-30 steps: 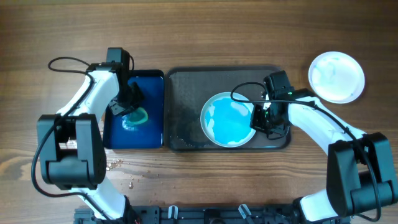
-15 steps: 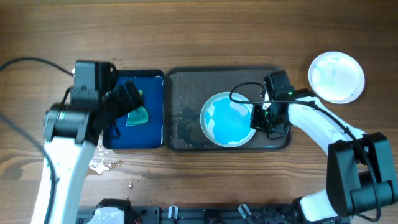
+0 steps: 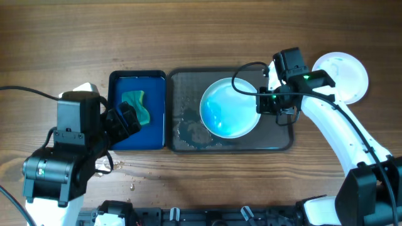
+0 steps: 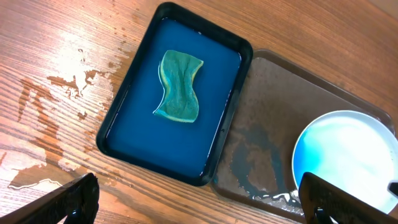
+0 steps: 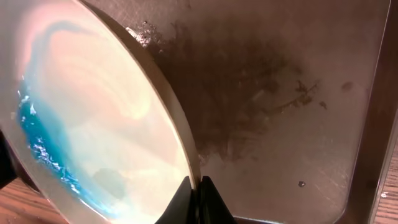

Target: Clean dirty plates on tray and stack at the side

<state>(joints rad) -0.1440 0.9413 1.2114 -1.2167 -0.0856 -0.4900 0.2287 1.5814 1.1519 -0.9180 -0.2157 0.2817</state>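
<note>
A white plate [image 3: 230, 107] with blue liquid across its face is lifted and tilted over the dark grey tray [image 3: 188, 88]. My right gripper [image 3: 262, 100] is shut on its right rim. In the right wrist view the two fingers pinch the plate [image 5: 93, 124] edge at the gripper [image 5: 198, 200], above the wet tray [image 5: 298, 74]. A second plate [image 3: 342, 76] lies on the table to the right. My left gripper [image 3: 125, 120] is open and empty, raised over the front of the blue tray. The left wrist view shows its gripper [image 4: 202, 208] spread wide above the table.
A small deep-blue tray [image 3: 157, 135] left of the grey tray holds a green sponge [image 3: 137, 105], also seen as the sponge [image 4: 179, 87] in the left wrist view. Water is splashed on the wood [image 4: 56, 124] at the front left. The grey tray [image 4: 273, 112] carries wet smears.
My left gripper opened, left the sponge in the blue tray and rose back toward the front left. My right gripper lifted and tilted the plate.
</note>
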